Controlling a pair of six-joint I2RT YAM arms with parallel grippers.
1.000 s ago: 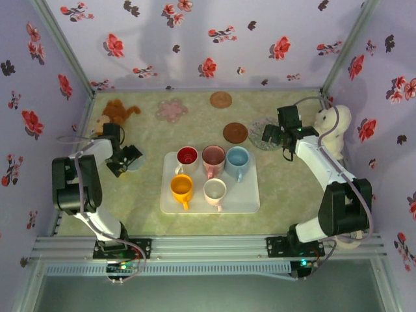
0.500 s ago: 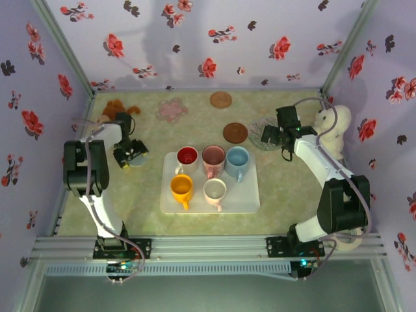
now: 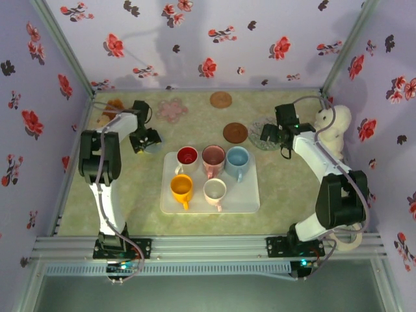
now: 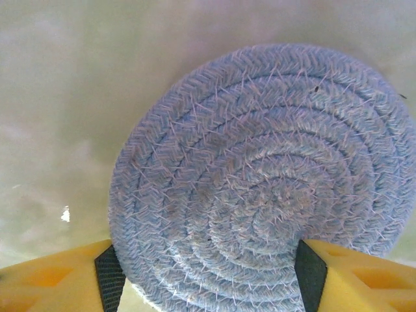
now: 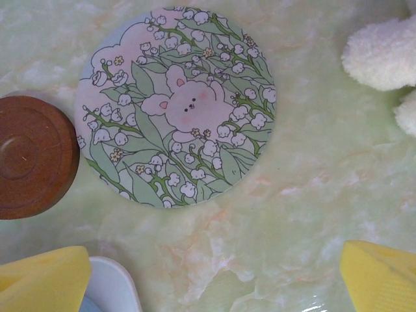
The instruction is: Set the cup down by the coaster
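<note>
A: Coasters, colours?
B: Braided coaster (image 4: 260,188): pale blue, spiral weave. Printed coaster (image 5: 175,104): green leaves, white bell flowers, pink-white bunny. Wooden coaster (image 5: 32,156): plain brown, concentric rings.
A: Cups?
B: Red-lined cup (image 3: 187,156), pink cup (image 3: 213,156), light blue cup (image 3: 238,158), yellow cup (image 3: 182,187), cream cup (image 3: 214,190), on a white tray (image 3: 250,198). Walls (image 3: 195,45) lilac, red blossom print.

On the tray (image 3: 252,203), back row of cups (image 3: 213,158) three across, front row of cups (image 3: 215,190) two across. Just behind the tray's right back corner, near coaster (image 3: 235,132), printed coaster (image 5: 175,104) further right. Well behind the tray, far coaster (image 3: 221,99) and flower coaster (image 3: 171,109). Off the tray's left back corner, woven coaster (image 4: 260,188).
</note>
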